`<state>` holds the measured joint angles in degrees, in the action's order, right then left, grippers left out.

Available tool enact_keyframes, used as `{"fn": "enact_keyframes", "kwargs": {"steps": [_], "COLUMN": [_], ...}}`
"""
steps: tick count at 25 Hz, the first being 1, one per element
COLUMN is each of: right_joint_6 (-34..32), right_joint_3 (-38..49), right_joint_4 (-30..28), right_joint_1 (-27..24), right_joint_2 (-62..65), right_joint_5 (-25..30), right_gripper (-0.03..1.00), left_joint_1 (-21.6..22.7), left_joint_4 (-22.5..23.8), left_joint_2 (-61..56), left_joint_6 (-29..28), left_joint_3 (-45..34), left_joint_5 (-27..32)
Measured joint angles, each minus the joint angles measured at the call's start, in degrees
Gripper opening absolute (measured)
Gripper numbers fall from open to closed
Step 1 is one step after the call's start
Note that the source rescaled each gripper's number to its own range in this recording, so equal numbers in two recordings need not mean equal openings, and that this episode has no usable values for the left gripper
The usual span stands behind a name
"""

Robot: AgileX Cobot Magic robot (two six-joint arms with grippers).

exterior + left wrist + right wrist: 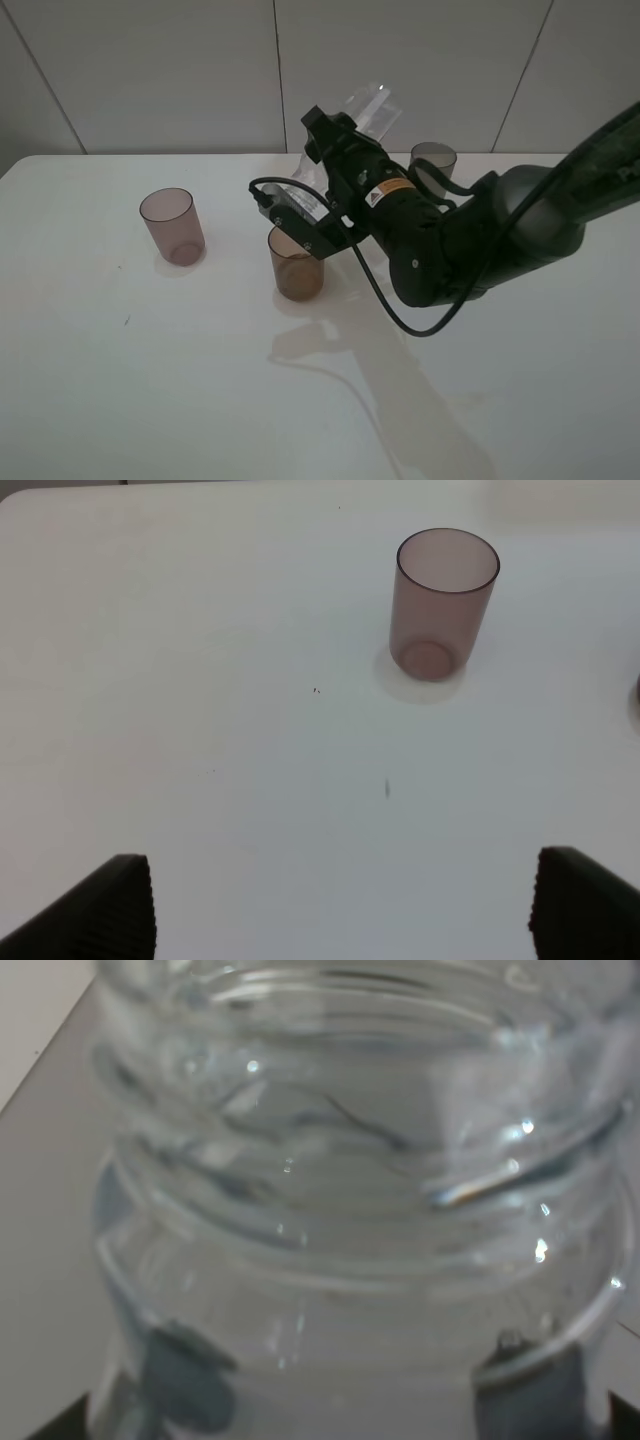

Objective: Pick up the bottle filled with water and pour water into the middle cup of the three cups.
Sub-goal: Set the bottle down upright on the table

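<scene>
My right gripper point(335, 150) has reached across the middle and is shut on the clear bottle point(373, 106). The bottle is tilted steeply, base up and back, neck slanting down toward the middle cup point(296, 268), a brown-orange tumbler directly below it. In the right wrist view the bottle's threaded neck point(350, 1210) fills the picture, with dark fingers point(185, 1390) showing through the plastic. I cannot make out a stream of water. The pinkish cup point(172, 226) point(440, 605) stands to the left and the dark grey cup point(433, 160) behind the arm. My left gripper point(345, 915) is open over bare table.
The white table point(150, 380) ends at a tiled wall point(150, 70) behind the cups. The right arm point(480, 240) and its looping cable point(380, 295) cross the right half of the table. Small specks mark the tabletop near the pinkish cup.
</scene>
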<state>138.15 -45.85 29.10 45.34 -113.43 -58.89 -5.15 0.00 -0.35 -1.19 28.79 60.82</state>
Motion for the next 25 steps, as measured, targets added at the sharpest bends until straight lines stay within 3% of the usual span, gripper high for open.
{"fn": "enact_keyframes", "kwargs": {"steps": [6,9,12,19,22,25], "right_joint_6": [-0.8,-4.8,-9.9,-23.3,-29.4,-34.8], "right_joint_3": [0.0,0.0,0.1,0.1,0.1,0.1], "right_joint_4": [4.3,8.3,14.7,37.2,40.8,41.2], "right_joint_1": [0.0,0.0,0.0,0.0,0.0,0.0], "right_joint_2": [0.1,1.6,6.2,21.1,25.3,26.1], "right_joint_5": [-0.4,0.4,4.6,25.9,34.7,39.7], "right_gripper": [0.02,0.02,0.02,0.02,0.02,0.02], "left_joint_1": [0.0,0.0,0.0,0.0,0.0,0.0], "left_joint_4": [0.0,0.0,0.0,0.0,0.0,0.0], "left_joint_2": [0.0,0.0,0.0,0.0,0.0,0.0], "left_joint_6": [0.0,0.0,0.0,0.0,0.0,0.0], "left_joint_3": [0.0,0.0,0.0,0.0,0.0,0.0], "left_joint_5": [0.0,0.0,0.0,0.0,0.0,0.0]}}
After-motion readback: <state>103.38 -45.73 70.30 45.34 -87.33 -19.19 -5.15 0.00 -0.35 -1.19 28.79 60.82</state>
